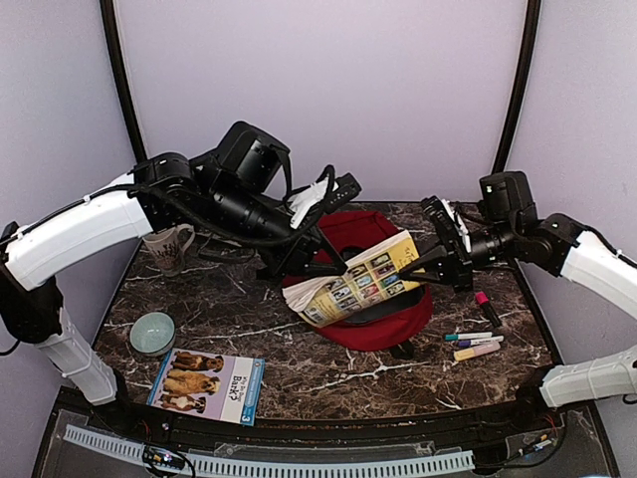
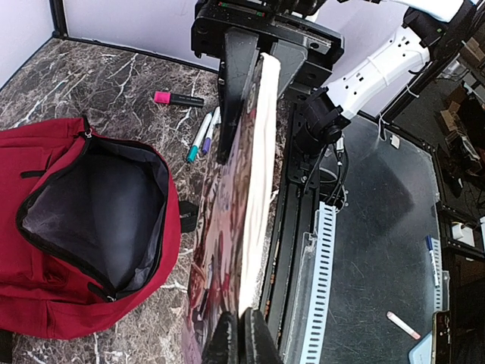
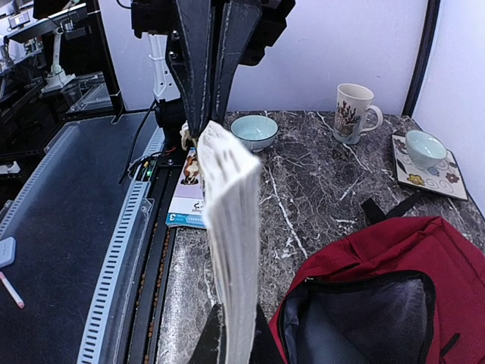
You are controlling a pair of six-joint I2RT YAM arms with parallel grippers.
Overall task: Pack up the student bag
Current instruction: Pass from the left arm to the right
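The student bag (image 1: 376, 331) is red and lies at the table's middle, its zip mouth wide open and showing a dark grey lining (image 2: 91, 212). A thick yellow-covered book (image 1: 363, 279) hangs tilted above the bag. It is held at both ends. My left gripper (image 1: 294, 267) is shut on its left end, and the book runs away from those jaws (image 2: 242, 337) in the left wrist view. My right gripper (image 1: 430, 264) is shut on the right end, with the page edge (image 3: 235, 227) rising between its fingers (image 3: 206, 343). The bag (image 3: 364, 246) lies directly beneath the book.
A mug (image 1: 169, 246) stands at the back left and a teal bowl (image 1: 152, 333) at the front left. A thin book with dogs on its cover (image 1: 207, 383) lies by the front edge. Markers (image 1: 476, 344) and a pink highlighter (image 1: 488, 307) lie right of the bag. A tray with a small bowl (image 3: 428, 155) sits behind it.
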